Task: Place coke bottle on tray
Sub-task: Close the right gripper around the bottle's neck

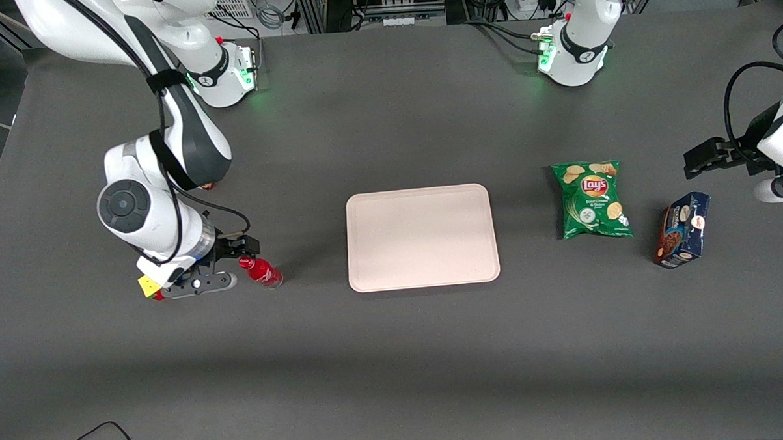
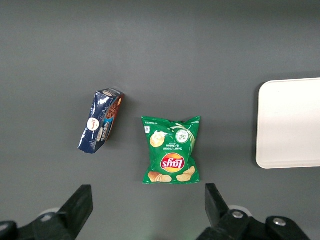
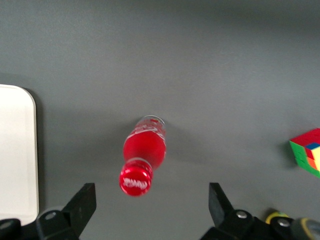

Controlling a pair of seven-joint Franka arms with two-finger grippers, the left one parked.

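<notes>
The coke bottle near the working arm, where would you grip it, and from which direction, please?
Probably across the red-labelled body of the coke bottle, below its cap, coming straight down from above. It looks upright on the table, cap toward the wrist camera, and the gripper hangs open over it, its fingers wide apart, so lowering and closing should suffice. The tray waits nearby.

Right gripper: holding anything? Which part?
Nothing held. The right gripper is open above the upright coke bottle, fingers spread wide of its cap, not touching it. The tray is bare.
</notes>
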